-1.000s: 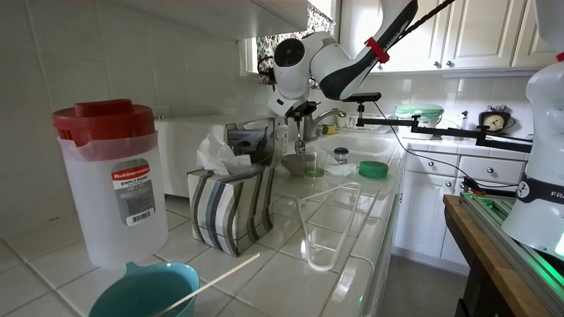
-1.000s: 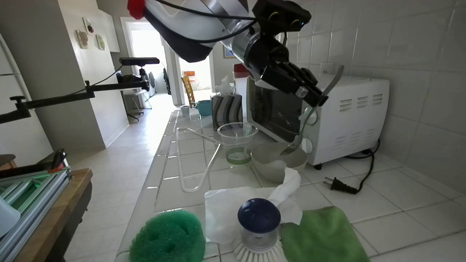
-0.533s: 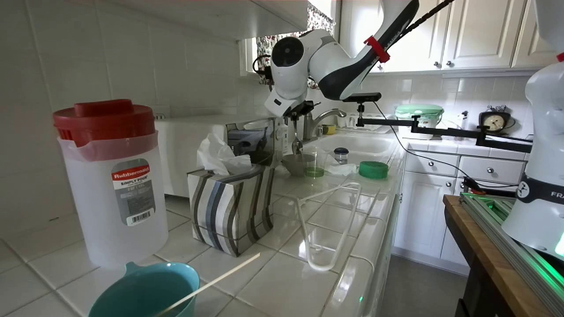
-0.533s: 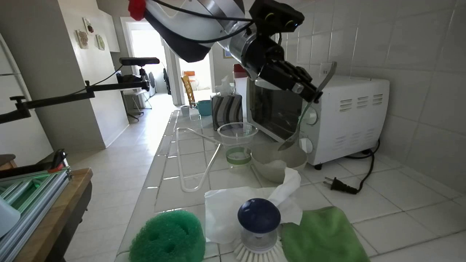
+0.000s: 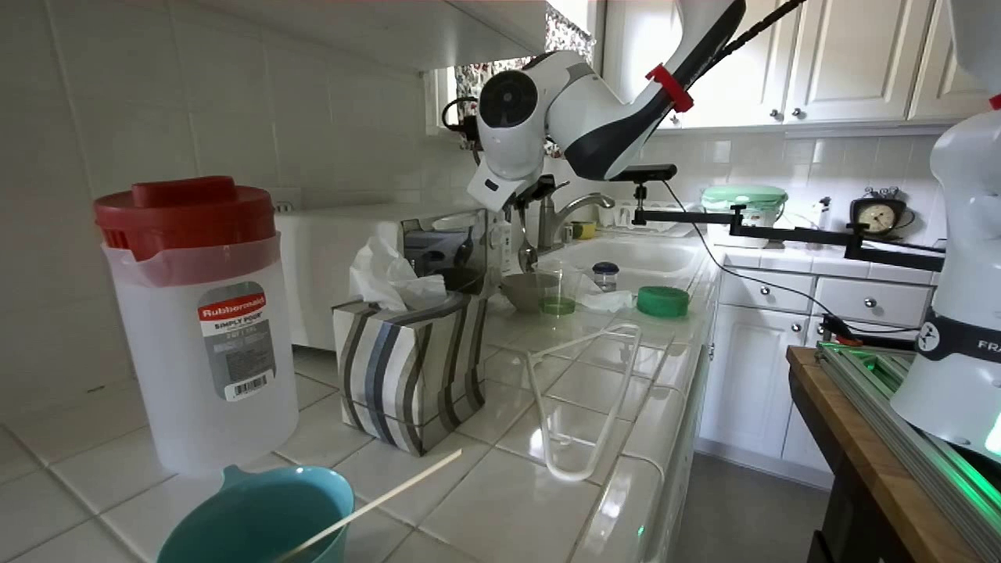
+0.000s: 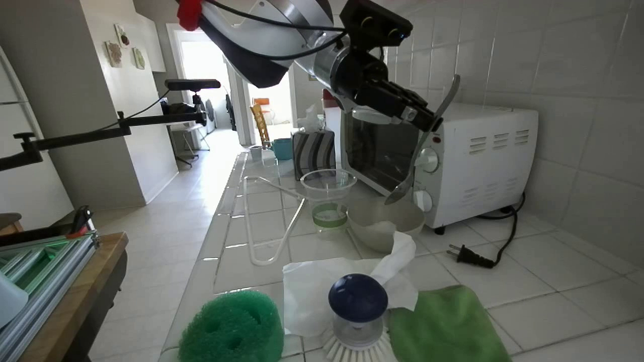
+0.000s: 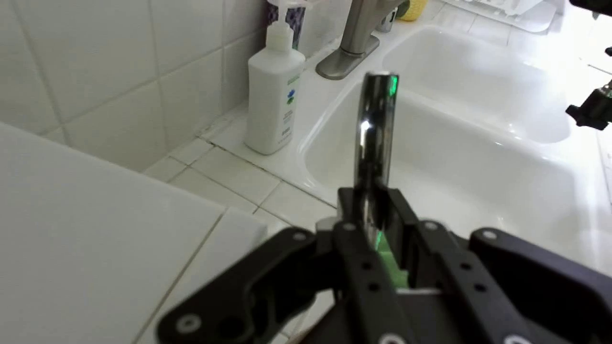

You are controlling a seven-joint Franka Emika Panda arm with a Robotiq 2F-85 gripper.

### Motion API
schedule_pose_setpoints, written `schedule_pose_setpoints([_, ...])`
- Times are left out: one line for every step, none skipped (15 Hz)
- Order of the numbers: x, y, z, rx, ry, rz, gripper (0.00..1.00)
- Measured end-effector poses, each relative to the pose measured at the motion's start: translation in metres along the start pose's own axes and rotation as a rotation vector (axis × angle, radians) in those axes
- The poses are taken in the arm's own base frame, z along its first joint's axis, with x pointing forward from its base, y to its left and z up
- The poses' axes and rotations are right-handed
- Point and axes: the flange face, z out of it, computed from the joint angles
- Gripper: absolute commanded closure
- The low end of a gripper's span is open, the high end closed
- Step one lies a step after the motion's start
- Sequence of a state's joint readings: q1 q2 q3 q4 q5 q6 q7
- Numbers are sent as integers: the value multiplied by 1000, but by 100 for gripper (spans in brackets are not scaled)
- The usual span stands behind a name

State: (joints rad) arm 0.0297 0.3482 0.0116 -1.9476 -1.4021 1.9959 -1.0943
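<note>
My gripper (image 6: 436, 123) is shut on the handle of a shiny metal spoon (image 6: 400, 192), which hangs tilted with its head down. In the wrist view the handle (image 7: 375, 129) stands up between the fingertips of the gripper (image 7: 372, 203). Below the spoon's head sits a beige bowl (image 6: 385, 226) on the tiled counter. The head is at about the height of the bowl's rim; whether any of it dips inside I cannot tell. Beside the bowl stands a clear cup (image 6: 329, 193) with something green at its bottom, seen in both exterior views.
A white toaster oven (image 6: 483, 166) stands close to the gripper. Around the counter are a tissue box (image 5: 407, 375), a white wire frame (image 5: 547, 438), a paper towel (image 6: 307, 296), a brush (image 6: 358, 301), a green scrubber (image 6: 234, 327) and a green cloth (image 6: 448, 322). The sink (image 7: 454, 157) adjoins.
The gripper has risen a little and shifted slightly left in exterior view 2, carrying the spoon. The spoon's head has come up from lower over the bowl. Bowl and cup stay put.
</note>
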Motion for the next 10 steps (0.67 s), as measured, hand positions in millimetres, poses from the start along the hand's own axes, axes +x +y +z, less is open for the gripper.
schedule_pose_setpoints([1,0,0,3,-8,-5,95])
schedule_pose_setpoints([1,0,0,4,-16,-10,95])
schedule_pose_setpoints([2,0,-1,5,-19,-13,95])
schedule_pose_setpoints([2,0,-1,7,-20,-14,95])
schedule_pose_setpoints([2,0,-1,7,-21,-14,95])
schedule_pose_setpoints([1,0,-2,7,-21,-12,95])
schedule_pose_setpoints([-1,-1,-2,7,-14,-4,95])
schedule_pose_setpoints([-6,-2,-3,5,0,11,95])
schedule_pose_setpoints([-15,-5,-5,4,14,32,95])
schedule_pose_setpoints([-24,-9,-6,3,26,56,95])
